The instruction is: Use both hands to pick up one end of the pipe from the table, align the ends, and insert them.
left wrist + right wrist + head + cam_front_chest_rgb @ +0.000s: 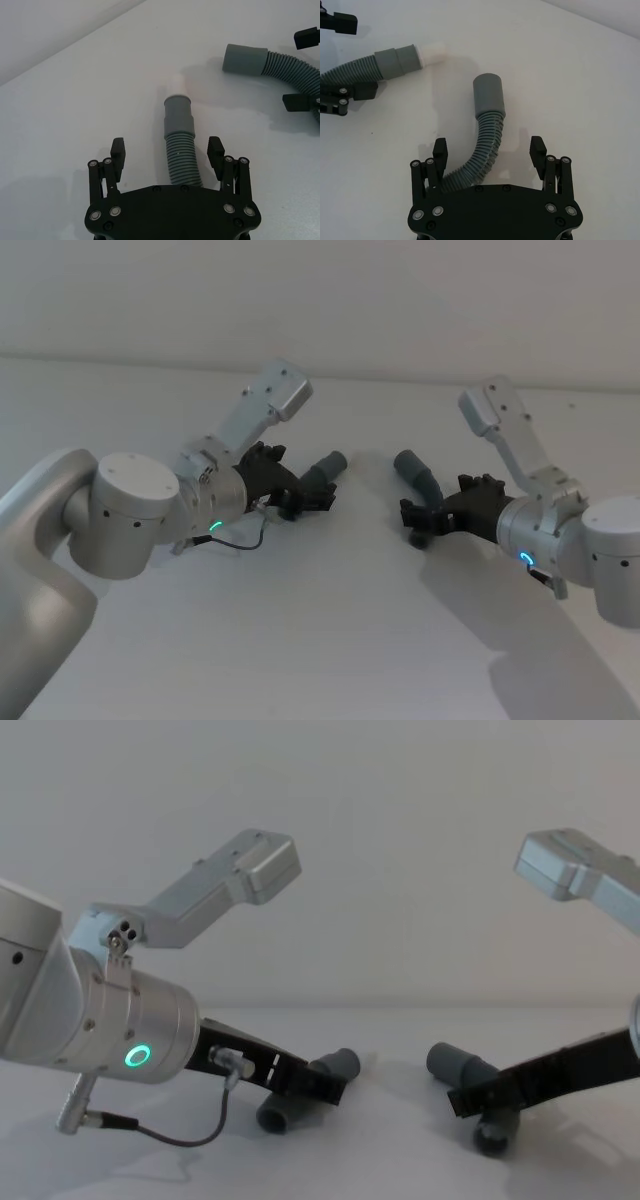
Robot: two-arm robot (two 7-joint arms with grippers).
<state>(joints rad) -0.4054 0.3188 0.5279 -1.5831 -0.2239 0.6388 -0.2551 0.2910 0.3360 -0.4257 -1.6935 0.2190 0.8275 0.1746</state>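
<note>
Two ribbed dark-grey pipe pieces lie on the white table [330, 620], their cuff ends facing each other with a gap between. The left piece [178, 150] ends in a grey cuff [178, 112] with a white tip [177, 85]. My left gripper [167, 147] is open, one finger on each side of its ribbed body. The right piece [487, 137] curves up to a plain grey cuff [489, 95]. Around it my right gripper [489, 147] stands open. From the head, the left gripper [300, 495] and left piece [325, 468] face the right piece [415, 475] and right gripper [420, 522].
The table runs back to a pale wall [320, 300]. A thin black cable [190, 1135] loops under the left wrist, beside its green ring light [138, 1056]. Open white surface lies in front of both grippers.
</note>
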